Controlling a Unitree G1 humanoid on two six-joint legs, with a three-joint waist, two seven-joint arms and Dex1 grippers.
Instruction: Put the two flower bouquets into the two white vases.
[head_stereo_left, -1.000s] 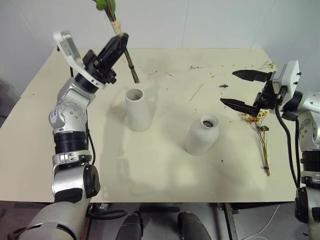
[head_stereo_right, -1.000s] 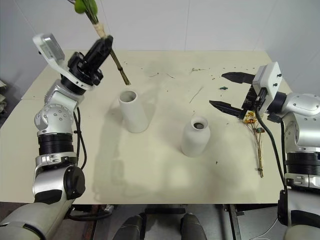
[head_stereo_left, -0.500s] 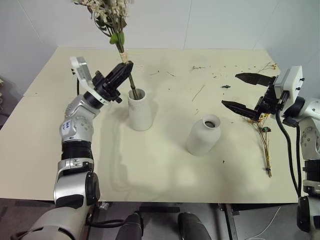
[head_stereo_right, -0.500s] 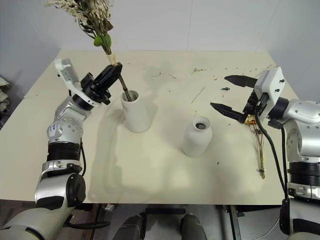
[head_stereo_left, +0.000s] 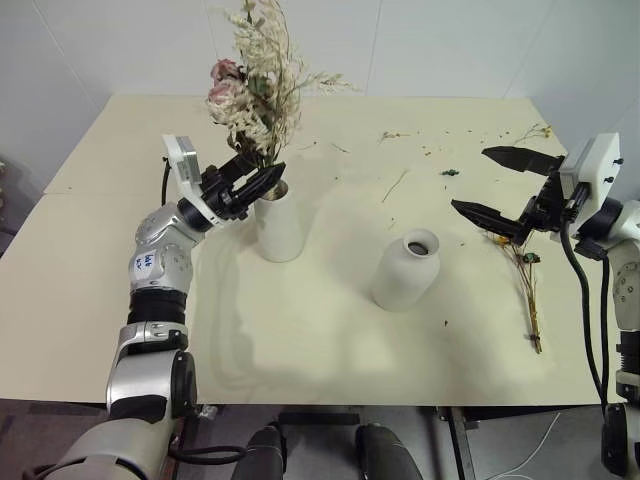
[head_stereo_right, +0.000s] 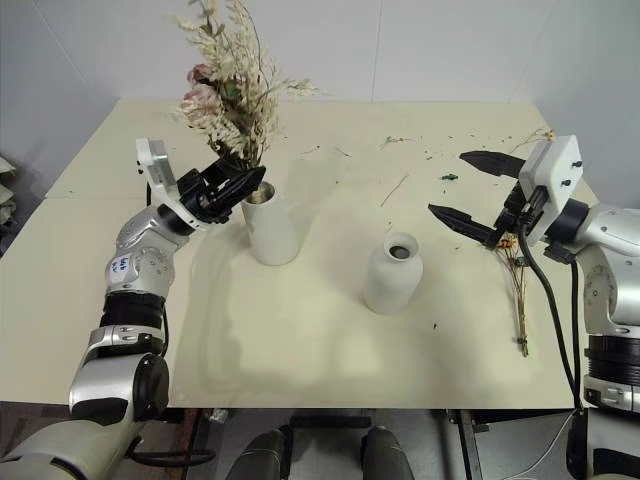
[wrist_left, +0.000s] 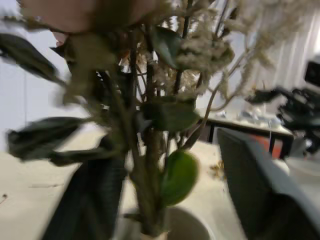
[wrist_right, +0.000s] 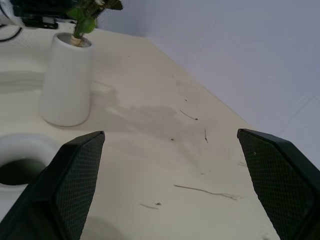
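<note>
On the cream table (head_stereo_left: 330, 330), rose bouquet (head_stereo_left: 255, 95) stands in cylinder vase (head_stereo_left: 278, 225) between released left jaws.

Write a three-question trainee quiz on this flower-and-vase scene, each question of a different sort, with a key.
1. True or false: the large bouquet has its stems inside the cylinder vase.
2. Multiple choice: where is the small yellow-orange bunch? A. in the bottle vase; B. lying on the table under the right tool; C. in the left tool.
3. Fill in: the right tool is ___ and holds nothing.

Key
1. True; the left tool sits at the stems just above the rim.
2. B; the bottle vase has nothing in it.
3. open
</note>
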